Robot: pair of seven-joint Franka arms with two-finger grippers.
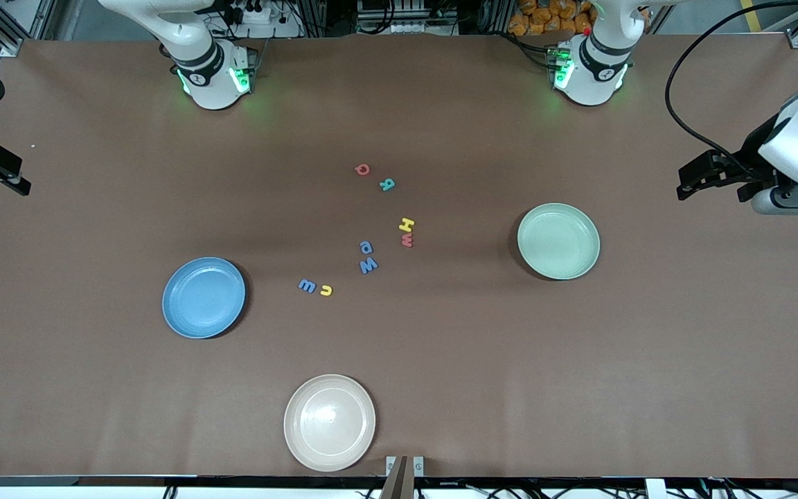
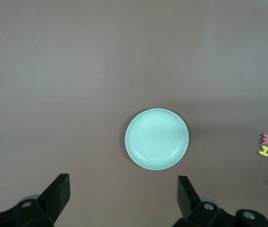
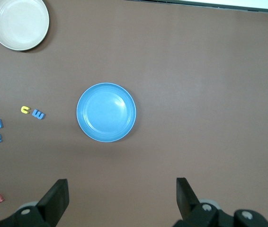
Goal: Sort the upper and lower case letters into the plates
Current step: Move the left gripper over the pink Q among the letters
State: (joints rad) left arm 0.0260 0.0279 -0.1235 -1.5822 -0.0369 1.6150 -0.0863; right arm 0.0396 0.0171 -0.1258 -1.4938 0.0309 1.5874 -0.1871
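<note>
While both arms waited at the ends, the brown table point(image 1: 94, 173) lay broad and bare toward its edges. The blue plate point(image 1: 204, 297) sat toward the right arm's end, the mint plate point(image 1: 558, 241) toward the left arm's, a cream plate point(image 1: 330, 422) nearest the camera. The letters point(image 1: 368, 265) lay scattered between the two. The left gripper point(image 2: 122, 198) and right gripper point(image 3: 122, 198) hung spread wide, holding nothing.
</note>
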